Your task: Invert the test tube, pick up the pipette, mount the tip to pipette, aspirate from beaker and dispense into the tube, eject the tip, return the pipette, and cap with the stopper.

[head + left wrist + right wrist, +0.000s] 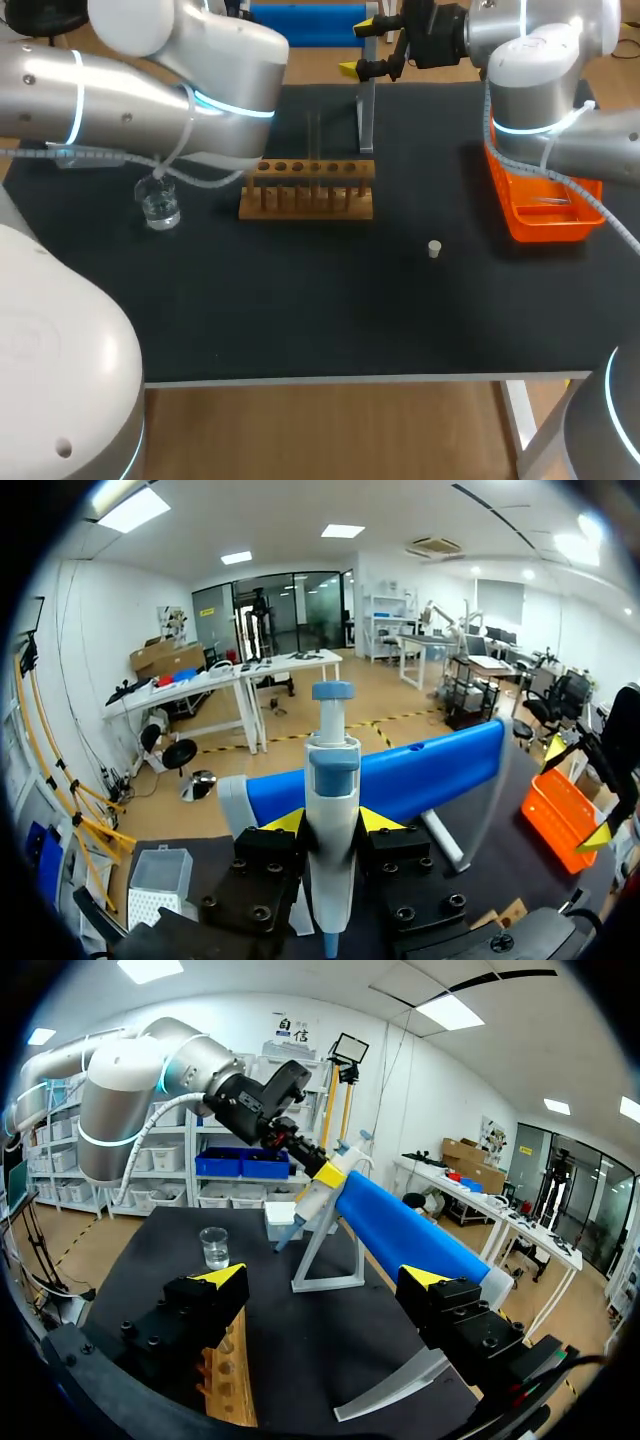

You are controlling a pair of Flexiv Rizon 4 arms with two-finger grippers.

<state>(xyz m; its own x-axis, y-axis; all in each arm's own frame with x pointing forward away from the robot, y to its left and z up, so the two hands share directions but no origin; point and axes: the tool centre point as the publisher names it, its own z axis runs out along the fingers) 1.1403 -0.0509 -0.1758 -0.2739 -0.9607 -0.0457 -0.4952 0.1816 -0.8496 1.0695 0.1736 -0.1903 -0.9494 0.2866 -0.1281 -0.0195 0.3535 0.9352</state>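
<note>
Over black table [300, 320], pipette [332, 770] upright in left tool [332, 821] clamp; right tool [325, 1277] jaws apart.

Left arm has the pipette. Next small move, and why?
Probably ease the left gripper to the blue stand and let the pipette go there. It is shut on the pipette, whose nose looks bare, so the pipette goes back on its stand.

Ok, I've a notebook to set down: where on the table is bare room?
The wide front strip of the mat, between the test tube rack and its front edge, is bare save the stopper. Crowded: the back, around the pipette stand, and the beaker by the left arm.
</note>
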